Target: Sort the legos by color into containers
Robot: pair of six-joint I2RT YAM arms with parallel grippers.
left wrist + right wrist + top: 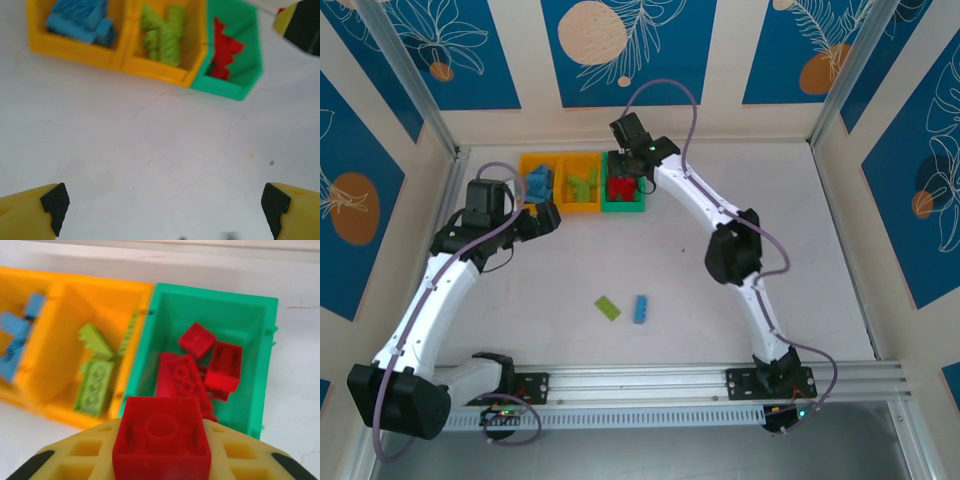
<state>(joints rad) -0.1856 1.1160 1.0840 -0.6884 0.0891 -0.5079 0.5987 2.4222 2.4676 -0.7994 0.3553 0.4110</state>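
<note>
White table (820,260), two arms bolted at its near edge

Nearest the bases:
- Light green brick (608,308): loose and flat on the table, lying at a slant.
- Blue brick (641,308): just beside it on the right, not touching it, also loose.
- Both lie well apart from the bins.

Mid-table, left side:
- Left gripper (548,216): fingers spread wide, with black pads (54,206) at the two lower corners of its wrist view and bare table between them.
- It points towards the row of bins and stands short of it.

Far side, three bins in a row with walls touching:
- Left orange-yellow bin (70,50): blue bricks (80,20) in a heap. The view is blurred, so perhaps four or five.
- Middle orange-yellow bin (65,340): light green bricks (95,382), several, some on edge.
- Green bin (225,310), at the right end: red bricks (200,360), at least four, lying jumbled on its floor.

Above the green bin:
- Right gripper (160,450): yellow fingers clamped on a red brick (161,435).
- The brick is square, with a round ring on the face towards the wrist camera.
- It hangs over the inside of the bin, clear of the bricks below
</note>
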